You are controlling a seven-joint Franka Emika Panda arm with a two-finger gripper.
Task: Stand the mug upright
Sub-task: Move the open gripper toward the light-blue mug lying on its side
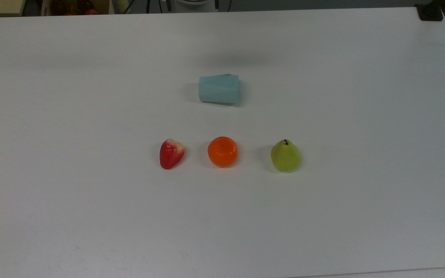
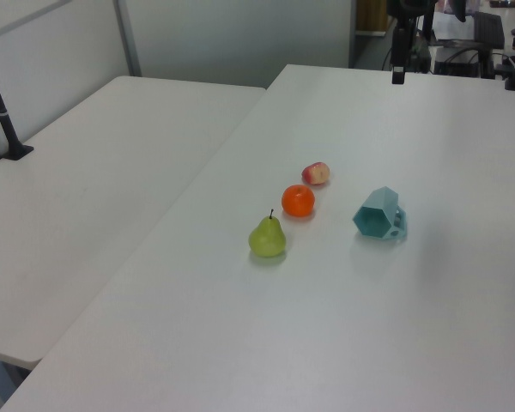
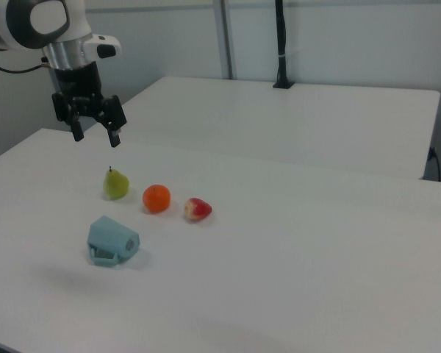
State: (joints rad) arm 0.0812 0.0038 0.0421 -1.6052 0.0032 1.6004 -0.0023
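Pale teal faceted mug [image 1: 219, 89] lying sideways on table [image 1: 91, 193]

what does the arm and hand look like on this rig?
In the right view: a white arm with rounded casings, a grey round joint cap near the wrist, and a black cable trailing off at the right view's left edge. A silver-grey collar sits under the white wrist. The hand is black, with two dark fingers.

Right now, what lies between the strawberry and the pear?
The orange lies between the strawberry and the pear, apart from both, in the top view.
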